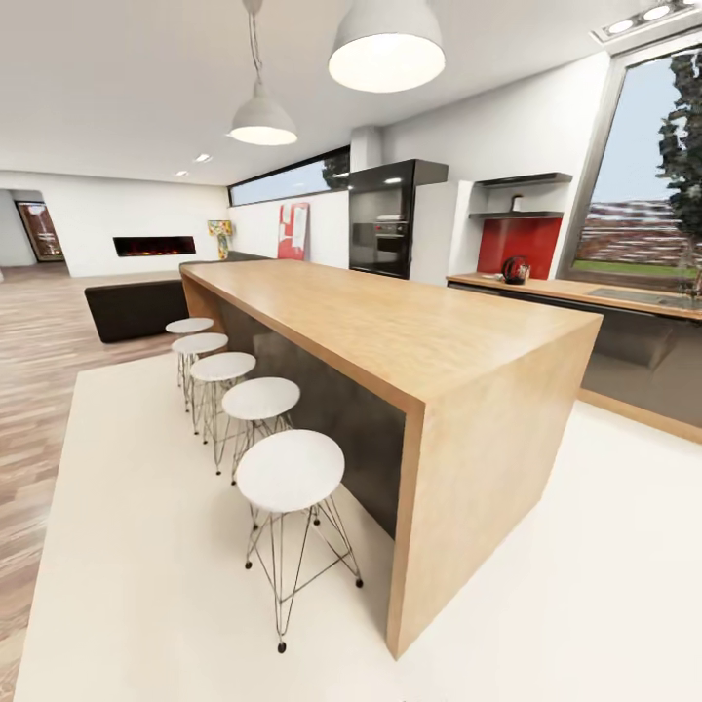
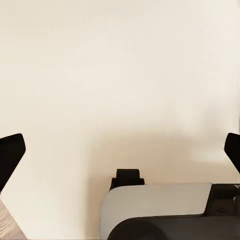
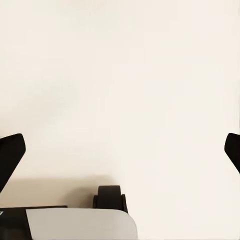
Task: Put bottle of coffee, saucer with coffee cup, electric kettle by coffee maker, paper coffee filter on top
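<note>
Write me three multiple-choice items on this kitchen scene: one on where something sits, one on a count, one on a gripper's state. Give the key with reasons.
1. Where does the red electric kettle stand?
A. on the island
B. on the far countertop below the wall shelves
C. on a stool

2. How many white stools line the wooden island?
A. three
B. five
C. seven

3. How are the left gripper fingers set?
A. wide apart, holding nothing
C. closed on a cup
B. closed together

Key: 1 B, the kettle sits before the red backsplash; 2 B, five round seats show along the island's side; 3 A, the left wrist view shows both fingertips at opposite edges with only pale floor between.
</note>
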